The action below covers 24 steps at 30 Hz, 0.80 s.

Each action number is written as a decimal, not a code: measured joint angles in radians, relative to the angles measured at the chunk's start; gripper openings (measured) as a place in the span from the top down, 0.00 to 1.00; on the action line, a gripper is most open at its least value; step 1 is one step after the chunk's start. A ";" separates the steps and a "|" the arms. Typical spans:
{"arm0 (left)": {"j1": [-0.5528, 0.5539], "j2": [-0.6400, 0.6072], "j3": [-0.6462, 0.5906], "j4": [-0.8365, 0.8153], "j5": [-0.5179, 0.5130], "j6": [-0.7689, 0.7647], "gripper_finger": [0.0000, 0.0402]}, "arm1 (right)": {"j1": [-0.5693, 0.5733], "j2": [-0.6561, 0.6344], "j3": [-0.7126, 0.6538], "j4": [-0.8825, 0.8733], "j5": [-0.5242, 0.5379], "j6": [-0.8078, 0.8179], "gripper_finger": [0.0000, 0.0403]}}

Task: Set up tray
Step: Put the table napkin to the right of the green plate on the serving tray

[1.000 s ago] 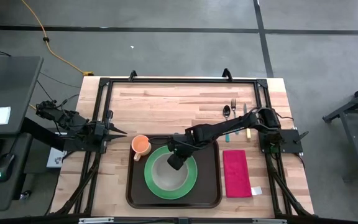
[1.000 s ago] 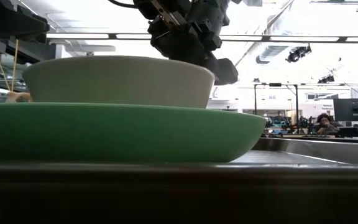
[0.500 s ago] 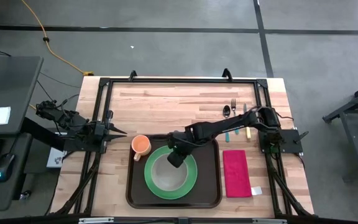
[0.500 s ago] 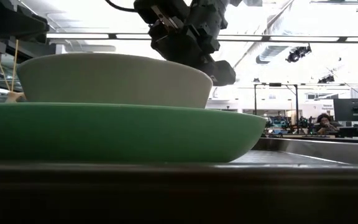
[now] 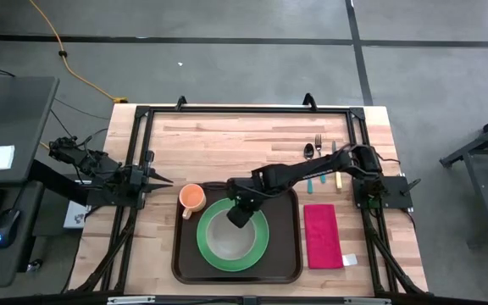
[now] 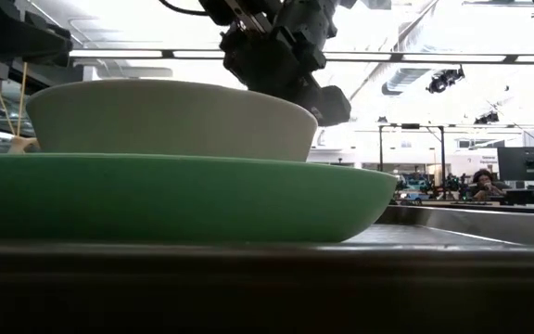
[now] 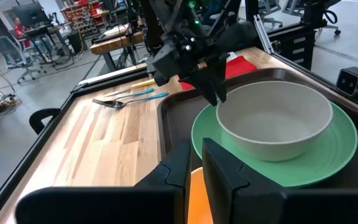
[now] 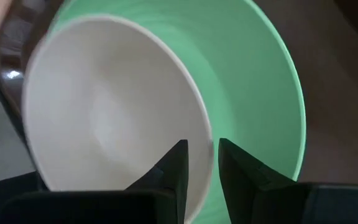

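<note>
Directly beneath your right gripper sits the bowl, centred on the plate, itself on the tray, whose long axis runs left to right. Your right fingers straddle the bowl's rim, narrowly parted; whether they pinch it, you cannot tell. Your left gripper waits beside the cup, well apart from the bowl.

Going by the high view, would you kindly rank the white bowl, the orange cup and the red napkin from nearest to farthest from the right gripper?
1. White bowl: directly at the right gripper, on the green plate.
2. Orange cup: on the gripper's left, at the tray's corner.
3. Red napkin: off the tray, on its right.
</note>
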 joint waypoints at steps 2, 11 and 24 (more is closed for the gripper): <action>0.000 0.000 0.000 -0.002 0.000 0.000 0.83 | -0.005 0.000 0.018 -0.004 -0.003 0.000 0.84; 0.000 0.000 0.000 -0.007 0.000 0.000 0.83 | -0.025 0.000 0.112 -0.109 -0.022 -0.017 0.88; 0.000 0.000 0.000 -0.008 0.000 -0.003 0.83 | -0.026 -0.002 0.285 -0.551 -0.014 -0.054 0.89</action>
